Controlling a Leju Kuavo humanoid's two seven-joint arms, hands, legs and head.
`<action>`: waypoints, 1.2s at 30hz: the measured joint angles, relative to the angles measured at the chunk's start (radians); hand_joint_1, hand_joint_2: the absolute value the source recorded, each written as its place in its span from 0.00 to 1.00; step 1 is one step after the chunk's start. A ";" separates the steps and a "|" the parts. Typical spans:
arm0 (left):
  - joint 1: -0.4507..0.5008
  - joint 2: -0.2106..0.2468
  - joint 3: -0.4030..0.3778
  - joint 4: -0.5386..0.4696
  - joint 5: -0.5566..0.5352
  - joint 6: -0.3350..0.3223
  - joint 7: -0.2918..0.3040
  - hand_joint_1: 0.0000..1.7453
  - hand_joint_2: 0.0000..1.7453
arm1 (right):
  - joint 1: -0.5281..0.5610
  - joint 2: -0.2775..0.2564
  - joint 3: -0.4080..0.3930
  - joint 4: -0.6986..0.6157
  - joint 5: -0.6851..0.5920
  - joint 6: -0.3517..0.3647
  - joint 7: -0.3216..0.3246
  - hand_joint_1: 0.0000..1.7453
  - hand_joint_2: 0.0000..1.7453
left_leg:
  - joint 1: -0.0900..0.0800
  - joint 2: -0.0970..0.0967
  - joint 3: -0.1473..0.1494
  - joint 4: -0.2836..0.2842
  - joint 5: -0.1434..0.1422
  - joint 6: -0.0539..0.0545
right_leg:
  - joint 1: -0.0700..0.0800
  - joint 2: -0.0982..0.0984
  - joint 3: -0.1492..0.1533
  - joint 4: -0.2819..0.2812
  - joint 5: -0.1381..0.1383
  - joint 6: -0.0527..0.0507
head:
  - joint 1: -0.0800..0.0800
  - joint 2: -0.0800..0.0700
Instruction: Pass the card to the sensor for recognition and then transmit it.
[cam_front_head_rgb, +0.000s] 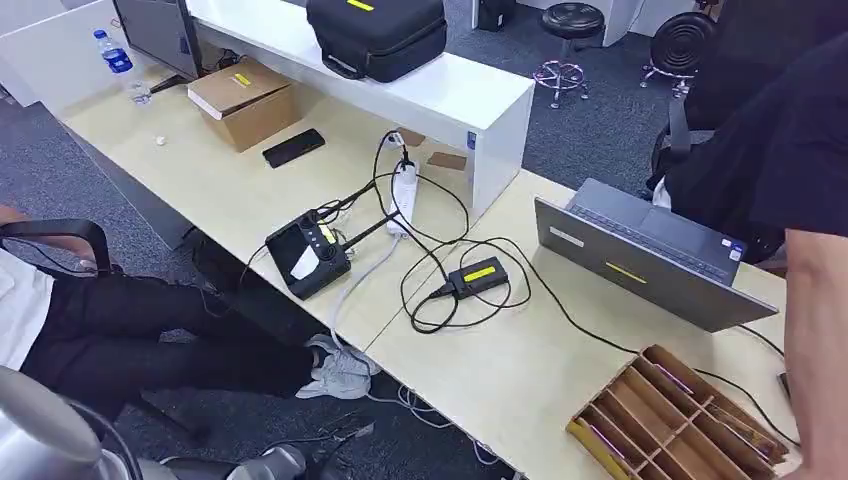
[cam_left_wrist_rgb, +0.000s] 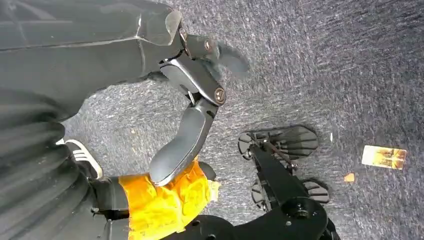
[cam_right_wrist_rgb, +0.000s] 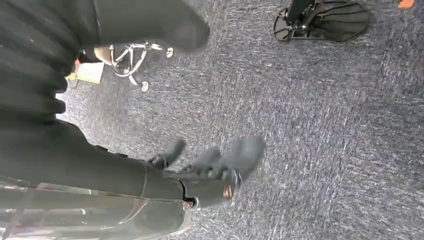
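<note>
From the head view, the light wooden surface (cam_front_head_rgb: 520, 370) carries a black sensor box (cam_front_head_rgb: 307, 256) near its left edge, with a white card-like piece on its top and cables running to a power strip (cam_front_head_rgb: 403, 195). A small black unit with a yellow label (cam_front_head_rgb: 478, 275) lies to its right, a grey laptop (cam_front_head_rgb: 645, 255) further right, and a cardboard divider tray (cam_front_head_rgb: 670, 415) at the near right corner. A person's arm (cam_front_head_rgb: 815, 330) comes down at the right edge.

In the left wrist view, the left hand (cam_left_wrist_rgb: 192, 107) hangs over grey carpet, fingers (cam_left_wrist_rgb: 177, 145) apart and holding nothing. A card (cam_left_wrist_rgb: 383, 157) lies flat on the floor, its long axis roughly across the picture.

In the right wrist view, the right hand (cam_right_wrist_rgb: 210, 167) hangs above carpet, fingers (cam_right_wrist_rgb: 245, 152) spread loosely, empty.
</note>
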 joint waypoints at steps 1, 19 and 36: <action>0.000 0.000 0.000 0.000 0.000 0.000 0.000 0.89 1.00 | 0.000 0.000 0.000 0.000 0.000 0.000 0.000 0.83 1.00 | 0.000 0.000 0.000 0.000 0.000 0.000 | 0.000 0.000 0.000 0.000 0.000 0.000 | 0.000 0.000; -0.002 -0.004 0.000 0.000 -0.006 -0.001 -0.003 0.83 1.00 | 0.001 0.000 -0.003 0.000 -0.001 0.000 -0.003 0.34 1.00 | 0.000 0.000 0.000 0.000 0.000 0.000 | 0.000 0.000 0.000 0.000 0.000 0.000 | 0.000 0.000; -0.002 -0.004 0.000 0.000 -0.006 0.000 -0.003 0.41 1.00 | 0.001 0.000 -0.009 0.000 -0.001 0.000 -0.003 0.00 1.00 | 0.000 0.000 0.000 0.000 0.000 0.000 | 0.000 0.000 0.000 0.000 0.000 0.000 | 0.000 0.000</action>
